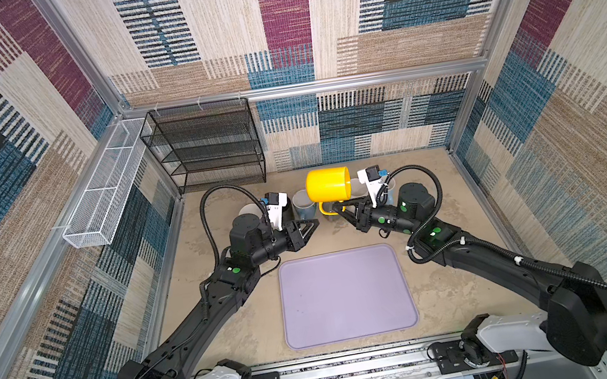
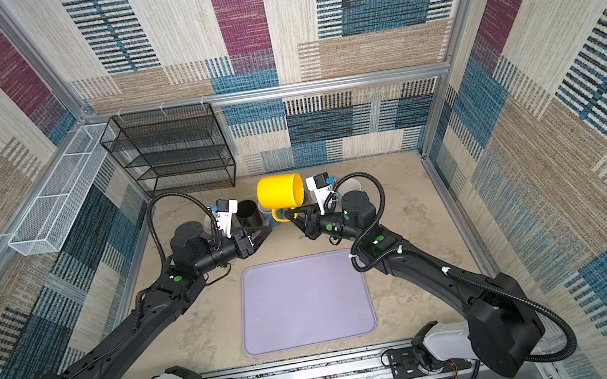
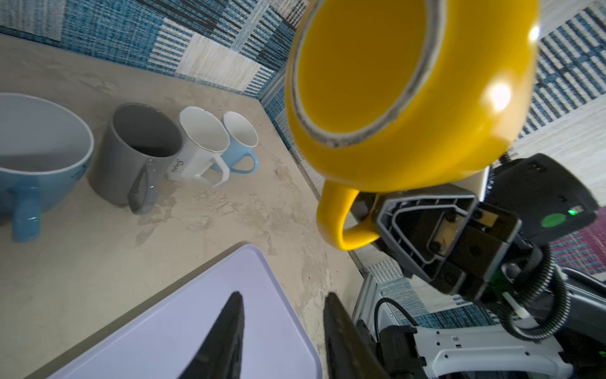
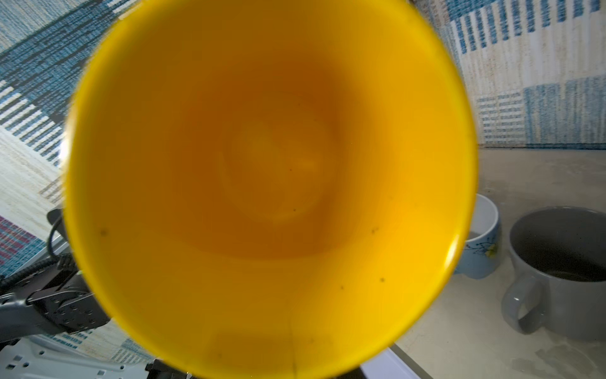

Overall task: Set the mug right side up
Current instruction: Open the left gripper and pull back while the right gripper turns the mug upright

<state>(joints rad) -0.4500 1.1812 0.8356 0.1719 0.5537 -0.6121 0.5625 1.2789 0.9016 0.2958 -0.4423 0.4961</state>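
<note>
Your right tool pinches the handle of the yellow mug and holds it clear of the counter, near the middle of the far side. The mug lies on its side in the air. In both top views its base faces left, its mouth faces right and its handle points down toward the near edge, where the tool's jaws are pressed onto it. Seen from the right wrist, the yellow mug turns its open mouth to the lens and fills nearly the whole frame. Your left tool hovers just left of the mug and nearer to you, its fingers spread, holding nothing and not touching the mug. Beneath the raised mug, other mugs stand upright in a row along the far side of the counter. The left wrist view shows a large blue mug, a grey mug, a white mug and a small light-blue mug side by side. A lavender tray lies flat on the near half of the counter, between your two arms. A black wire rack stands in the far left corner, beside a white wire basket fixed along the left wall.
</note>
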